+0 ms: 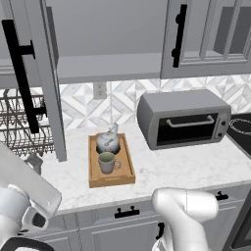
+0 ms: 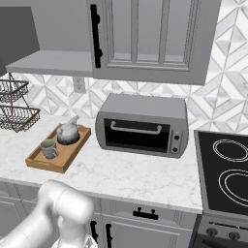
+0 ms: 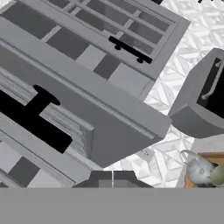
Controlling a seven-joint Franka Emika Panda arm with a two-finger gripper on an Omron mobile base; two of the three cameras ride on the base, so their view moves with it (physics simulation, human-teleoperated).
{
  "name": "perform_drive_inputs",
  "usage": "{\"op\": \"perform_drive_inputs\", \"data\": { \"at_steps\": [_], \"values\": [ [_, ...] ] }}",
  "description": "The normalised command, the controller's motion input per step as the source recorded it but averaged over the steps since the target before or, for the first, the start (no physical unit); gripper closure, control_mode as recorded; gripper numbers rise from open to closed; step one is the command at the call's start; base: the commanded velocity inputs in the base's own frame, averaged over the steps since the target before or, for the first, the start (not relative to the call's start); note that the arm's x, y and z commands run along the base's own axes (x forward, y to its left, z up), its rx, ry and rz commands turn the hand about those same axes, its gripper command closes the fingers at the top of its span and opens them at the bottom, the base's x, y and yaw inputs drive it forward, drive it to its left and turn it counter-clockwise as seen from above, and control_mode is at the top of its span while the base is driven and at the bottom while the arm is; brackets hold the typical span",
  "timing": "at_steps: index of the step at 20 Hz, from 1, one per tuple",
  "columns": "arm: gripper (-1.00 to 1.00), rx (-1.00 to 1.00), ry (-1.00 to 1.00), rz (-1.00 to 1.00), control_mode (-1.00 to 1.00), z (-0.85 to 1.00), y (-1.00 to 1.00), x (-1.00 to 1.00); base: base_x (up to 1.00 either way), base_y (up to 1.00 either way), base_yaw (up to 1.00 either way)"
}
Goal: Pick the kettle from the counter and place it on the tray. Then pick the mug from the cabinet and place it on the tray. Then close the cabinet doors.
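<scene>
On the desk (image 1: 196,169), a white stone top veined with grey, the light-brown wooden tray (image 1: 127,169) carries both the kettle (image 1: 108,141) and the mug (image 1: 107,162). The squat, silvery marbled kettle sits at the tray's far end by the wall; the grey mug, greenish inside, stands just in front of it with its handle to the right. The jaws (image 3: 112,181) are together and hold nothing; in the hand view the kettle and mug lie well off to their right, low in the corner. The hand is rolled, so that view shows the cabinet (image 1: 110,66) tilted, and it sits close to the left cabinet door (image 1: 46,73), which stands open with its long black bar handle (image 1: 22,73). A boxy grey toaster oven (image 1: 184,117) stands right of the tray.
</scene>
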Motion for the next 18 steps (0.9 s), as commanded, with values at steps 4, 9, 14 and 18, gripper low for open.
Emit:
{"op": "perform_drive_inputs", "data": {
  "at_steps": [4, 9, 14, 18],
  "values": [
    [1.00, 0.00, 0.03, -0.13, -1.00, -0.61, 0.77, 0.99, 0.00, 0.00, 0.00],
    [1.00, 0.00, -0.07, -0.10, -1.00, -0.04, 0.51, 0.90, 0.00, 0.00, 0.00],
    [1.00, 0.00, -0.01, -0.04, -1.00, 0.27, -0.20, 0.62, 0.00, 0.00, 0.00],
    [1.00, 0.00, 0.02, 0.00, -1.00, 0.54, -0.98, 0.01, 0.00, 0.00, 0.00]
  ]
}}
